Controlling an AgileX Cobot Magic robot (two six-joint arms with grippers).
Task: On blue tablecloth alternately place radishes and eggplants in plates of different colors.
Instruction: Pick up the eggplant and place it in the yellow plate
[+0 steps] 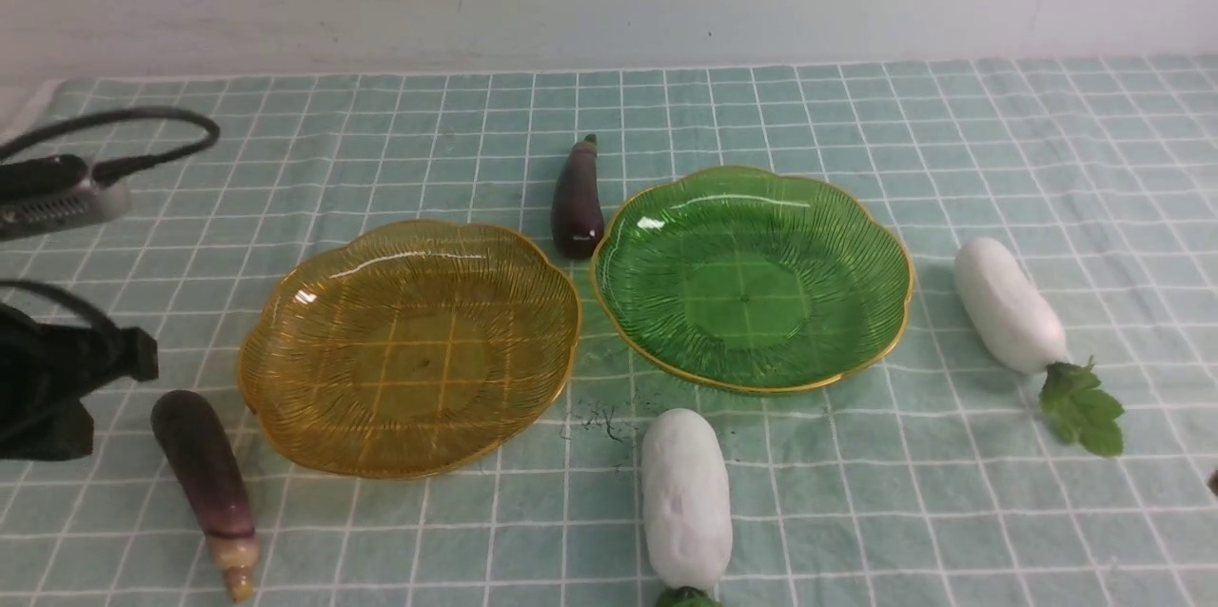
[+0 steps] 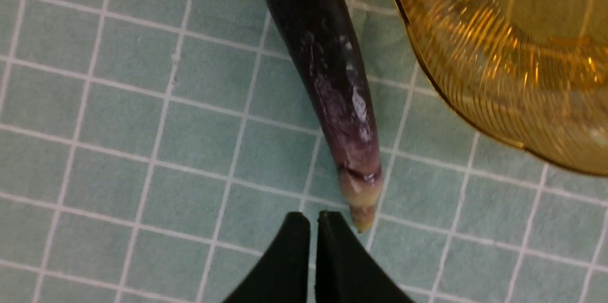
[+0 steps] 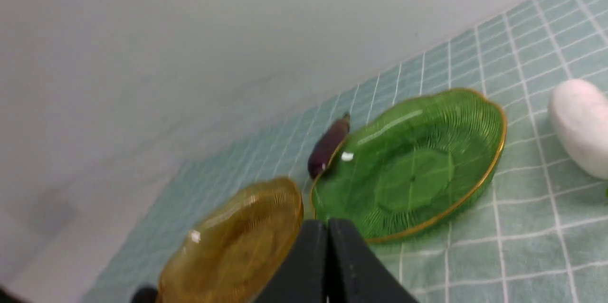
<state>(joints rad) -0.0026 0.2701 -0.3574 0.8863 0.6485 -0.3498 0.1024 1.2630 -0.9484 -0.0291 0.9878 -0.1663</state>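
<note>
Blue tablecloth [image 1: 999, 131] holds amber plate [image 1: 409, 350] and green plate [image 1: 752, 279]; my left gripper [image 2: 313, 215], jaws together, hovers well above the table, to the left of an eggplant [image 2: 327, 70]; my right gripper [image 3: 327, 222] is closed too.

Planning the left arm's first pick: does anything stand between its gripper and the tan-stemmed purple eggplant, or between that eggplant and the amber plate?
Nothing visible. The shut left gripper hovers above the table, to the left of the tan stem end of the slender dark purple eggplant, only blue checked tablecloth between. The empty amber ribbed plate lies beside that eggplant.
</note>
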